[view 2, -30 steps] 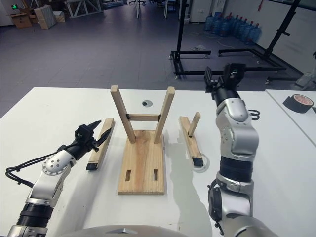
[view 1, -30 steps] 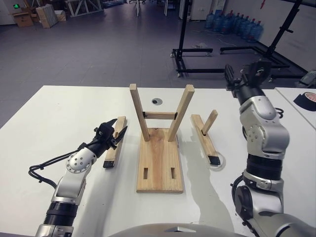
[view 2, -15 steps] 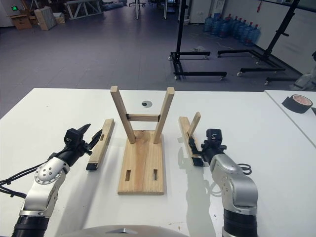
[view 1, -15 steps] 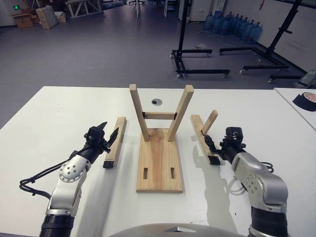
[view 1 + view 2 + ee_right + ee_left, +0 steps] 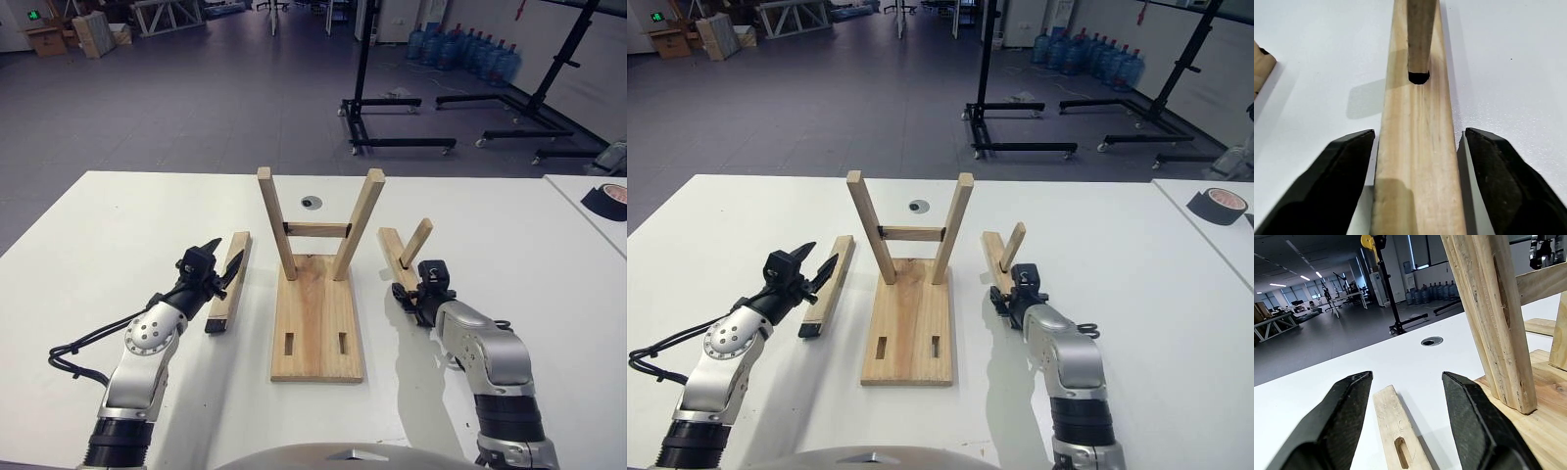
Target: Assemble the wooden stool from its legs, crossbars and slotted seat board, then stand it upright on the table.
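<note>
The seat board (image 5: 316, 318) lies flat mid-tabletop (image 5: 118, 215), with its long axis running away and its slots at the near end. White tabletop stretches wide on either side. The left gripper (image 5: 226, 252), partly open, hovers over a loose leg (image 5: 230, 279) lying parallel to the board. The right gripper (image 5: 1419, 142), also partly open, flanks the right leg (image 5: 397, 253). At the board's far end, two legs (image 5: 277, 225) joined by a crossbar (image 5: 317, 229) stand up.

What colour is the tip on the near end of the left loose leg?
The tip is black; the left eye view shows it best.

black tape roll (image 5: 606, 197), water jugs (image 5: 468, 46)
</note>
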Available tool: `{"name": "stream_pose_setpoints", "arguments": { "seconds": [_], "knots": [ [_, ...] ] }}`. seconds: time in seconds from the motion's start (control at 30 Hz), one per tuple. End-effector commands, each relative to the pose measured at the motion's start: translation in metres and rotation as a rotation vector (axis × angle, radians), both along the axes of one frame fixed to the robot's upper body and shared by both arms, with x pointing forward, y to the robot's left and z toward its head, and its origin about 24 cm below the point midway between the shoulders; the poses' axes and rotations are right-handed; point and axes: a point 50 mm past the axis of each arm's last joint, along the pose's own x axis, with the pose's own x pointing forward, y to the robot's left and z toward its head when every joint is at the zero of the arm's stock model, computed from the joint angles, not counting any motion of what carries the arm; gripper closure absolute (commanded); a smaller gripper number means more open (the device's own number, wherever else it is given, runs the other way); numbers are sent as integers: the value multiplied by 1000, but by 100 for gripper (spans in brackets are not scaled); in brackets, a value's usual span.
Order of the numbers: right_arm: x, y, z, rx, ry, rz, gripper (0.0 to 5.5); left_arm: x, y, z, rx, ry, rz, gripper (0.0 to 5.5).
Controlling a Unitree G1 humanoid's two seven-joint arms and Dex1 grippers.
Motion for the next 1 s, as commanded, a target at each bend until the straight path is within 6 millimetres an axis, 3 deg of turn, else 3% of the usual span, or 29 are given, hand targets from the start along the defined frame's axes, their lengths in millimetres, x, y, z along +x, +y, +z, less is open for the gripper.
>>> {"name": "stream_pose_setpoints", "arguments": {
  "seconds": [0.03,0.17,0.23,0.3,0.4,0.5,0.57,0.63,0.77,0.87,1.0],
  "knots": [
    [-4,5,-9,49,61,-2,288,3,0,4,-9,-5,7,292],
    [7,2,0,58,-5,-15,347,8,-2,13,-109,-17,-2,292],
    [24,-9,23,71,-144,-36,347,9,-6,21,-194,-27,-29,292],
    [46,-29,62,116,-362,-62,347,9,-11,30,-274,-38,-72,292],
    [61,-47,149,284,-747,26,347,6,-16,54,-482,-93,-160,243],
    [51,-33,207,428,-954,272,347,1,-21,81,-645,-141,-274,202],
    [31,-5,230,505,-1014,545,347,-9,-33,95,-757,-117,-431,169],
    [14,21,226,569,-974,759,347,-22,-42,100,-856,-55,-596,154],
    [-13,60,189,698,-769,1040,347,-48,-50,105,-998,70,-873,154],
    [-31,72,170,796,-645,1176,347,-52,-47,107,-1015,121,-952,154],
    [-46,76,160,851,-549,1273,347,-49,-44,108,-995,133,-959,154]
  ]
}}
